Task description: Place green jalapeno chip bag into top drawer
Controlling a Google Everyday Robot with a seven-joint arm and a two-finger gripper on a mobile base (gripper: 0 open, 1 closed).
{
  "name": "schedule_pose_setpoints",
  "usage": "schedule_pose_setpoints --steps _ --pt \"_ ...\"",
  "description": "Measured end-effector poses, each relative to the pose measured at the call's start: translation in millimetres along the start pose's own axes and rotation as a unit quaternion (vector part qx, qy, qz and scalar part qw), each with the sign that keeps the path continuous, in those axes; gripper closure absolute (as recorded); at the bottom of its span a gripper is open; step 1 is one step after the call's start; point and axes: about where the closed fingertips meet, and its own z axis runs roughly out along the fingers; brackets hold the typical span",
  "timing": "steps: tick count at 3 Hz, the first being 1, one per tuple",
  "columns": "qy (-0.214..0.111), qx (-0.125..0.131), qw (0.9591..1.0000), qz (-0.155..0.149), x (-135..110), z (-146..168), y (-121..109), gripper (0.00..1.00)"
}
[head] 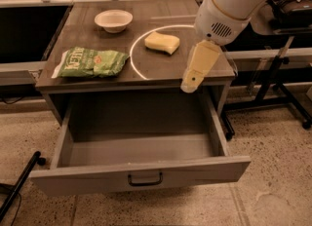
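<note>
The green jalapeno chip bag (92,62) lies flat on the left part of the counter top, white edge to the left. The top drawer (139,175) is pulled fully out below the counter, and nothing shows inside it; its dark handle is at the centre of the front panel. My gripper (192,79) hangs from the white arm at the counter's front right edge, pointing down over the drawer's back right corner. It holds nothing and is well to the right of the bag.
A white bowl (113,20) stands at the back of the counter (146,76). A yellow sponge (162,42) lies inside a white ring marked on the top. Dark metal stands (280,98) are on the floor to the right, and a black leg (19,183) at lower left.
</note>
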Motion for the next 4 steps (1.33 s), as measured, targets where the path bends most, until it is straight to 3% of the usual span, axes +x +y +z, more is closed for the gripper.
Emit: schedule_pose_setpoints --steps 2,3,4 --pt "0.024 -0.013 0.9996 -0.010 -38.5 62.3 -21.8 0.00" --pt "0.019 0.003 0.9998 -0.003 -57.4 79.2 -31.1 0.00" --pt "-0.013 0.013 0.9998 0.003 -82.9 100.0 -42.3 0.00"
